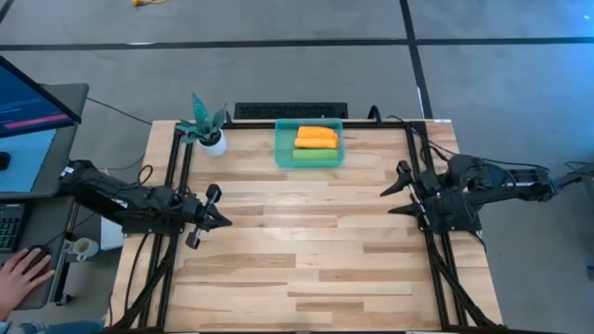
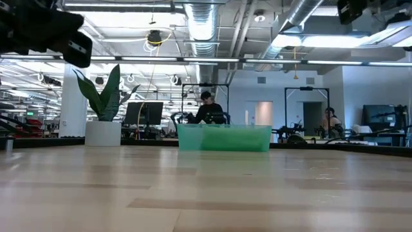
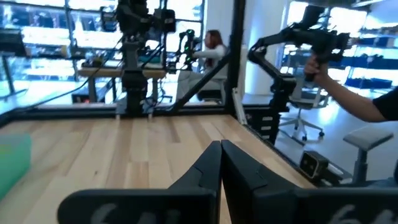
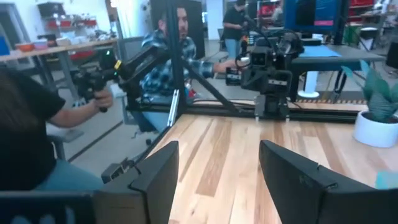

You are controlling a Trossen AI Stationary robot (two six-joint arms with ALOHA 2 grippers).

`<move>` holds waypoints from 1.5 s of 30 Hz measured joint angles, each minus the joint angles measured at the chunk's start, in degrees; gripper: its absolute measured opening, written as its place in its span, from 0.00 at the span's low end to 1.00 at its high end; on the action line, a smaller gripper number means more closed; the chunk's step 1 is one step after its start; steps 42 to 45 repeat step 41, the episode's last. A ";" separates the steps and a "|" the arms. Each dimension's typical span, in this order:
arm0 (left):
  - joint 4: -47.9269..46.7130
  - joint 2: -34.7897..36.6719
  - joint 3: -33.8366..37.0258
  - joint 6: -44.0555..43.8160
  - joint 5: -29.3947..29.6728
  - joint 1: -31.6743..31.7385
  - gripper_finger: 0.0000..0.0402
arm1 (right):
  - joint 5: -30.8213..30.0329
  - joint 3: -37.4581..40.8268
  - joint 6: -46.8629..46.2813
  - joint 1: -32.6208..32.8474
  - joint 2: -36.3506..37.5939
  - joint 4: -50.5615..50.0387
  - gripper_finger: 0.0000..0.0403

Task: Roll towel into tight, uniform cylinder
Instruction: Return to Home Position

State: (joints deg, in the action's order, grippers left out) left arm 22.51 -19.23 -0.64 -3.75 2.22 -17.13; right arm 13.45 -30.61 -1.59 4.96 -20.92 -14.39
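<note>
Orange towel [image 1: 316,137] and green towel [image 1: 316,156] lie as snug rolls, touching side by side, in the green bin [image 1: 280,148] at the upper centre of the high view. My left gripper [image 1: 221,220], mid-left, is clenched on nothing; my right gripper [image 1: 397,192], mid-right, is spread wide, empty.

Orange towel [image 1: 316,137] and green towel [image 1: 316,157], both apparently rolled, lie side by side in the bin [image 1: 280,147].
</note>
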 joint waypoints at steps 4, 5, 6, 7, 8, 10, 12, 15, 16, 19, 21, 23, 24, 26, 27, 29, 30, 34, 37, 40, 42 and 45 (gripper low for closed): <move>-0.15 0.21 0.04 2.63 -0.24 -1.75 0.00 | -0.03 2.86 1.52 1.47 0.06 2.50 0.60; -0.21 0.18 0.05 3.35 -0.25 -2.13 0.00 | -0.04 4.49 1.58 1.63 0.31 3.80 0.60; -0.33 0.18 0.06 3.87 -0.23 -2.40 0.00 | -0.04 6.09 1.56 1.80 0.75 4.61 0.60; -0.55 0.21 0.06 4.22 -0.22 -2.64 0.00 | -0.04 7.82 1.56 1.78 1.16 6.09 0.60; -0.82 0.23 0.06 4.45 -0.23 -2.79 0.00 | -0.04 9.45 1.41 1.74 1.57 7.75 0.60; -0.99 0.87 0.06 4.50 -0.27 -2.90 0.00 | -0.04 12.48 0.08 1.70 2.96 10.11 0.60; -1.38 1.58 0.08 4.48 -0.27 -2.90 0.00 | -0.04 14.70 -1.16 1.67 4.73 10.46 0.60; -3.84 3.51 0.10 4.63 -0.27 -2.90 0.00 | -0.05 17.65 -2.82 1.67 8.27 10.53 0.60; -4.82 4.18 0.10 4.63 -0.27 -2.90 0.00 | -0.06 18.52 -3.02 1.67 9.56 10.59 0.60; -8.72 6.67 0.12 4.29 -0.27 -2.90 0.00 | -0.04 21.49 -3.12 1.67 13.98 10.54 0.60; -11.33 8.19 0.13 4.16 -0.25 -2.90 0.00 | -0.04 22.97 -3.09 1.67 17.03 10.39 0.60; -12.76 9.76 0.17 4.13 0.01 -2.90 0.00 | -0.04 24.30 -3.00 1.67 19.92 10.53 0.60; -13.27 10.56 0.17 4.13 0.48 -2.90 0.00 | -0.05 25.10 -2.91 1.67 20.99 10.38 0.60; -13.86 11.87 0.17 4.68 1.85 -2.90 0.00 | -0.08 26.00 -2.92 1.64 20.76 9.80 0.60; -14.68 12.53 0.17 5.08 2.70 -2.90 0.00 | -0.16 26.31 -2.92 1.68 20.62 9.62 0.60; -16.01 13.35 0.20 5.52 5.25 -2.90 0.00 | -0.54 26.84 -2.94 1.69 20.11 10.83 0.60; -17.32 13.88 0.21 5.51 6.60 -2.90 0.00 | -0.61 27.63 -2.95 1.69 20.22 10.70 0.60; -18.69 14.44 0.21 4.83 10.42 -2.86 0.00 | -0.65 28.27 -2.64 1.90 20.26 11.91 0.60; -18.76 14.48 0.21 5.26 10.46 -2.87 0.00 | -1.09 28.48 -2.45 1.91 20.25 11.95 0.60; -18.76 14.41 0.21 5.02 10.45 -2.86 0.00 | -2.22 28.48 -2.48 1.68 19.31 11.84 0.60; -18.77 14.41 0.21 5.02 10.33 -2.86 0.00 | -2.35 28.48 -2.49 1.65 19.17 11.83 0.60; -18.77 14.41 0.21 5.02 10.33 -2.86 0.00 | -2.35 28.48 -2.49 1.65 19.17 11.83 0.60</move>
